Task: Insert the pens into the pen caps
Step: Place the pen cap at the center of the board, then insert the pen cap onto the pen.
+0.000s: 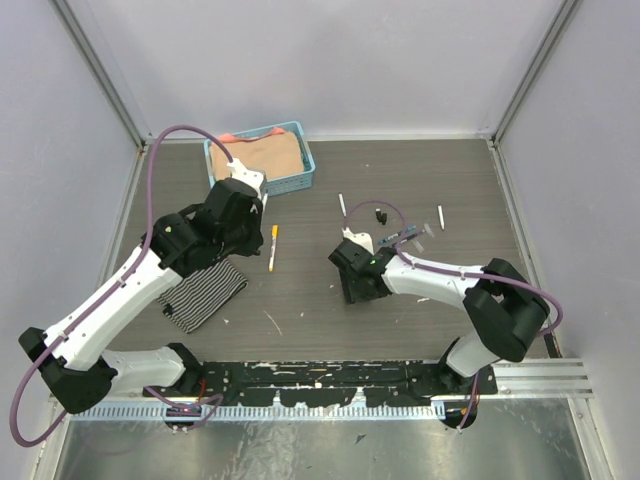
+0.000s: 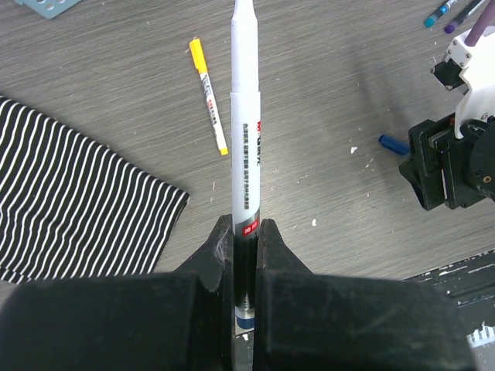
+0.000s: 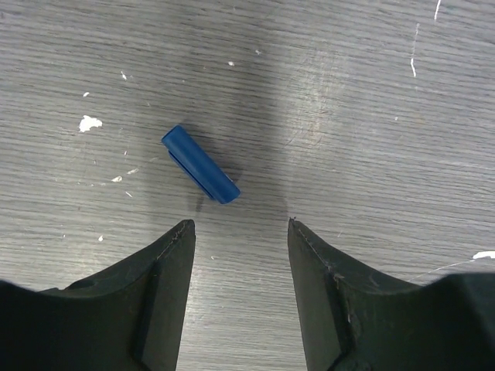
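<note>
Tabletop (image 1: 330,320) first: by the look of it, most of the job lies ahead of you. Far left sits the blue basket (image 1: 290,183), and near left the striped cloth (image 1: 205,292); neither plays a part in the capping.

Your left gripper (image 2: 246,226) is pressed onto a white pen (image 2: 246,116), pinching its lower barrel, with the bare nib pointing away. Your right gripper (image 3: 240,226) hangs low over the wood with its jaws spread. The blue cap (image 3: 199,164) lies flat just beyond the fingertips, a little toward the left finger, and nothing touches it.

Between the two arms lies a yellow-capped pen (image 1: 272,247), which I would count as the one finished pair (its cap looks seated, though I cannot be sure).

Toward the far right, loose pens rest on the table: one (image 1: 342,205), another (image 1: 440,216), and a small bunch (image 1: 405,235) too tiny to tell capped from bare. A black cap (image 1: 381,214) stands alone near them.

So: one likely done, one pen in hand awaiting the blue cap, the rest untouched.
</note>
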You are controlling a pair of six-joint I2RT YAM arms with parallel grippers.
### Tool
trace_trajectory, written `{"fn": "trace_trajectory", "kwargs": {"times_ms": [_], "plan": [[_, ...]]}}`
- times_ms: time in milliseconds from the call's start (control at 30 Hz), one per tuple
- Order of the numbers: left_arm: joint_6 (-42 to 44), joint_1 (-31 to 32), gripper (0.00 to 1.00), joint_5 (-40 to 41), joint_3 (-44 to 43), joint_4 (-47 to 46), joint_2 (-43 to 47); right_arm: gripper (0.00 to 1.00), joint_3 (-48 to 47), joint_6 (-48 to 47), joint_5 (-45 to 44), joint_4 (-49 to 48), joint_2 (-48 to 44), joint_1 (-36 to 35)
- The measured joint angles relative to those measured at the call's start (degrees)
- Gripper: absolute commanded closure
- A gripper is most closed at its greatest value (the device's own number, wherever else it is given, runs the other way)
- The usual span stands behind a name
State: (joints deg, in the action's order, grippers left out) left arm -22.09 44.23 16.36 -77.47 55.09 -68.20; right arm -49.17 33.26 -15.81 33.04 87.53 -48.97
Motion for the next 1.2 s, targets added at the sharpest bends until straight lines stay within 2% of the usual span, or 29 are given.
{"fn": "trace_trajectory", "kwargs": {"times_ms": [767, 1200], "plan": [[0.0, 0.0, 1.00, -0.4, 0.0, 0.0, -1.2, 0.44, 0.3, -0.5, -1.3, -1.7, 2.0, 3.5], [0.0, 0.0, 1.00, -0.3, 0.0, -0.4, -1.4, 0.44, -3.6, -3.5, -1.4, -3.6, 6.0, 7.2]]}}
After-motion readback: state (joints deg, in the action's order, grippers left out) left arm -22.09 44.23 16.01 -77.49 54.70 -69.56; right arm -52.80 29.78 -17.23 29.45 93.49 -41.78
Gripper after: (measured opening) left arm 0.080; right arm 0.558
